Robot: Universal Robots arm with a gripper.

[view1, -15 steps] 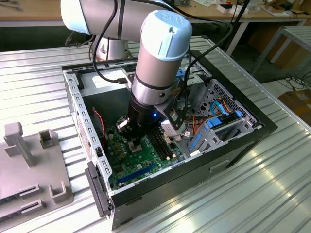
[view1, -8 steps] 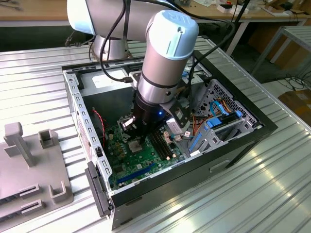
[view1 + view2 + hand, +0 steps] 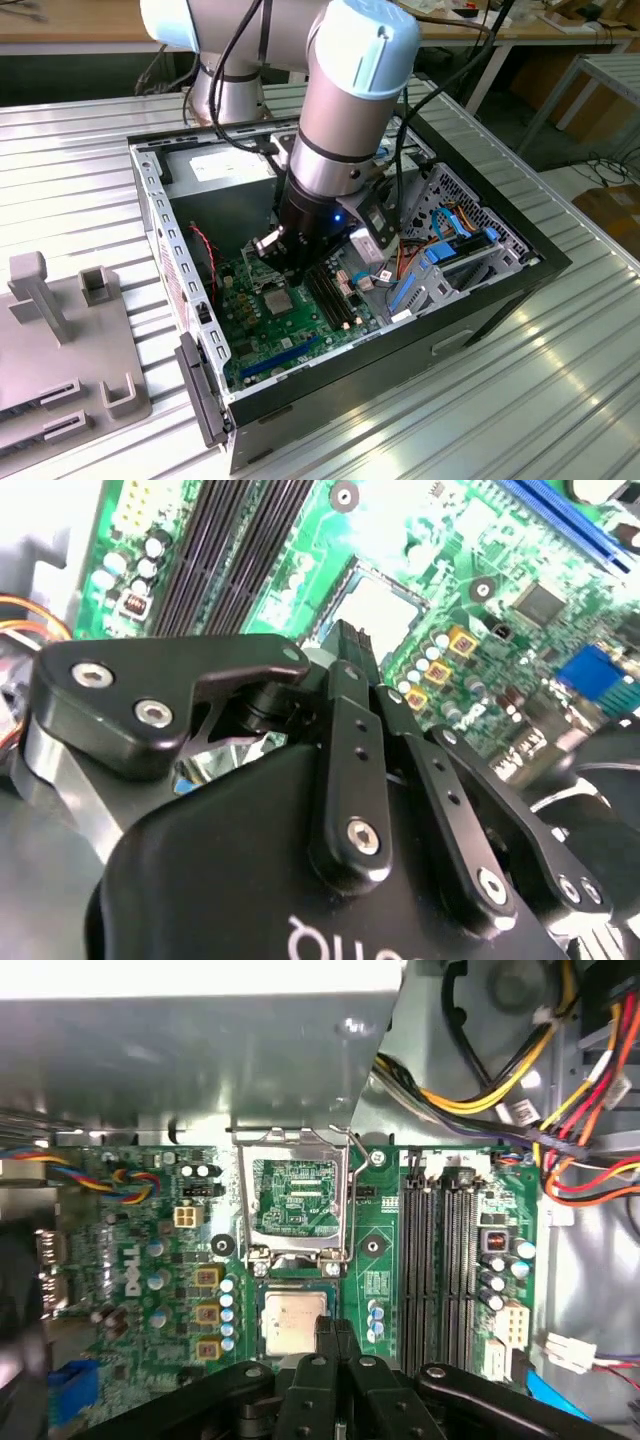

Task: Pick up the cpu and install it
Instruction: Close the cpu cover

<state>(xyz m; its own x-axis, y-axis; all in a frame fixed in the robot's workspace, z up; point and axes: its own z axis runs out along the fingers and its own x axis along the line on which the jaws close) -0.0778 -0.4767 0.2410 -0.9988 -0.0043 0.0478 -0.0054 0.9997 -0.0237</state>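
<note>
Your black gripper (image 3: 292, 280), fingers (image 3: 326, 1338) pressed together, stands by the small silvery square cpu (image 3: 278, 300), at its one o'clock in the exterior view.

Exterior view: raised, looking down at a slant across the table (image 3: 520, 400) into the open computer case (image 3: 400, 372); middle range; the arm (image 3: 350, 110) stands in the centre.
First wrist view: carried on the arm above the gripper (image 3: 335, 1328); faces almost straight down on the motherboard (image 3: 375, 1280); near.
Second wrist view: carried on the arm behind the gripper's linkage; faces slantwise across the motherboard; very near.
Shared, both wrist views: gripper tip, memory slots (image 3: 430, 1260), green board beside them.
Shared, all three views: motherboard inside the case.
</note>
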